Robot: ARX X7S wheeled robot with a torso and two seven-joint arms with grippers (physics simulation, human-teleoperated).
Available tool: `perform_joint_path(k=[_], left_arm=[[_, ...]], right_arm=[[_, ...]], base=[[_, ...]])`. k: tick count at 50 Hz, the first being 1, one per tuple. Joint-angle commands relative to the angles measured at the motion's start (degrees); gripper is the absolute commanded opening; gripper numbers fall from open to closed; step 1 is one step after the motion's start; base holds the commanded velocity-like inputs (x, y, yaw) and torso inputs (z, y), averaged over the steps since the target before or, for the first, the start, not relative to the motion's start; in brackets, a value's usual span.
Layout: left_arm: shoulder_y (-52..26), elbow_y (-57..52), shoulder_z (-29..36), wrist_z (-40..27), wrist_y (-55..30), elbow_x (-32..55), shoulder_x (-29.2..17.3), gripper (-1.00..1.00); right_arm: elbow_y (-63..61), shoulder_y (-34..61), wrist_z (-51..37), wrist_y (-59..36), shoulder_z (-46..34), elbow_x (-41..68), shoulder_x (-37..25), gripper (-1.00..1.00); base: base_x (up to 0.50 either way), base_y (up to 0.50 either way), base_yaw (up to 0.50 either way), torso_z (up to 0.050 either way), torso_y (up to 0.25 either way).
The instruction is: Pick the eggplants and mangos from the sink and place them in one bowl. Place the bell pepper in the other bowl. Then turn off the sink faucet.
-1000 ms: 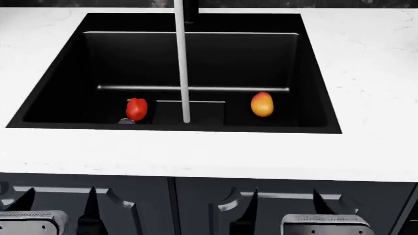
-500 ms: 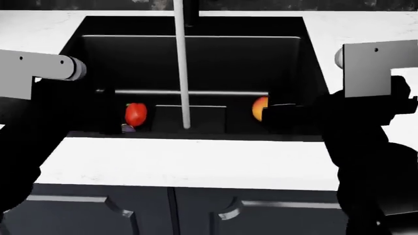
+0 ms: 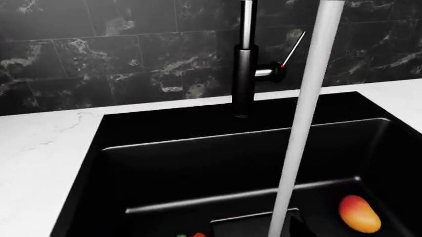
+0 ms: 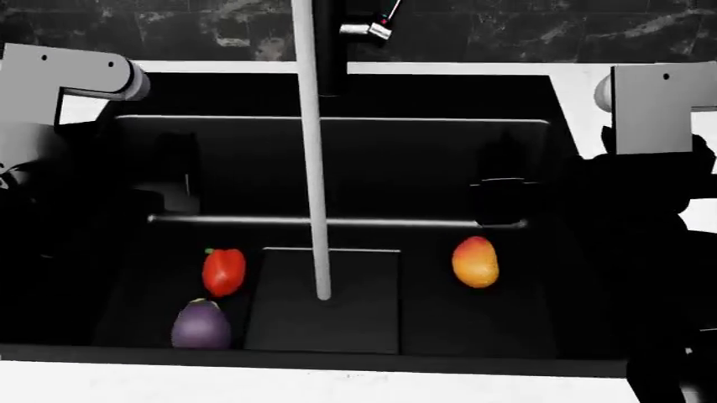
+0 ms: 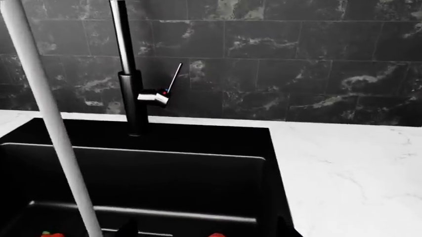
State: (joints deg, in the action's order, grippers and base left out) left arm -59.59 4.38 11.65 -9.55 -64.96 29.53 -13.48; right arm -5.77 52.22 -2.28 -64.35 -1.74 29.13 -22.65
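Tabletop [image 5: 356,163]: white marble with thin grey veins; it surrounds the sink on all sides that show.
Wall [image 5: 297,59]: dark tiles with pale cloudy marks, standing behind the tabletop.
Sink [image 4: 336,159]: deep black basin cut in the tabletop, with a square drain recess in the middle of its floor.
Sink faucet [image 3: 244,74]: black column at 12 o'clock of the basin; its thin silver lever [image 5: 173,79] is tilted up, with a red dot at its base.
Water stream [image 4: 311,151]: 1 white line falling straight down and ending on the drain recess.
Bell pepper [image 4: 223,270]: red, on the sink floor at about 10 o'clock from the drain.
Eggplant [image 4: 201,326]: dark purple, near the bell pepper, closer to the front wall, at about 7 o'clock.
Mango [image 4: 475,261]: orange and red, on the floor at 3 o'clock of the drain, well apart from the other 2.
Left arm [image 4: 67,75]: at the left rim of the sink; its claw is lost in the black, so I cannot tell its state.
Right arm [image 4: 656,105]: at the right rim; its claw also cannot be told.
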Motion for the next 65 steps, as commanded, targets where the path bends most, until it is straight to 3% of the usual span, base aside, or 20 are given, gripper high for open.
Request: perform_joint_path(k=[1, 36, 44, 49, 51, 55, 65], left_arm=[[0.47, -0.31, -0.35, -0.26, -1.94, 1.16, -0.32, 1.0], [1.53, 3.11, 2.02, -0.77, -0.65, -0.01, -1.23, 1.0], [2.17, 0.71, 1.84, -0.79, -4.68, 1.84, -2.02, 1.0], [4.92, -4.98, 0.59, -1.67, -10.89, 4.8, -3.1, 1.0], [6.21, -7.54, -0.33, -2.34, -14.22, 6.5, -2.8, 1.0], [8.62, -7.98, 0.56, -2.14, -12.36, 6.16, -3.12, 1.0], [10.9, -8.53, -0.83, -2.45, -11.53, 6.93, -3.23, 1.0]], right_arm=[[0.86, -0.29, 0.6, -0.25, -0.56, 0.4, -0.28, 1.0], [2.26, -1.01, -0.87, -2.37, 0.21, 1.61, 0.34, 1.0], [6.39, 2.28, -1.94, -10.21, -0.12, 3.47, 1.96, 1.0], [8.54, 3.9, -3.01, -22.75, -1.05, 6.25, 3.68, 1.0], [7.99, 3.73, -3.79, -25.2, -3.11, 7.07, 3.2, 1.0], [11.62, 5.01, -8.42, -25.38, -7.51, 14.21, 1.12, 1.0], [22.32, 7.08, -0.78, -15.46, -24.4, 9.5, -0.67, 1.0]], base=[[0.5, 0.0, 0.0, 0.0, 0.0], [0.44, 0.0, 0.0, 0.0, 0.001], [0.0, 0.0, 0.0, 0.0, 0.0], [0.0, 0.0, 0.0, 0.0, 0.0], [0.0, 0.0, 0.0, 0.0, 0.0], [0.0, 0.0, 0.0, 0.0, 0.0], [0.0, 0.0, 0.0, 0.0, 0.0]])
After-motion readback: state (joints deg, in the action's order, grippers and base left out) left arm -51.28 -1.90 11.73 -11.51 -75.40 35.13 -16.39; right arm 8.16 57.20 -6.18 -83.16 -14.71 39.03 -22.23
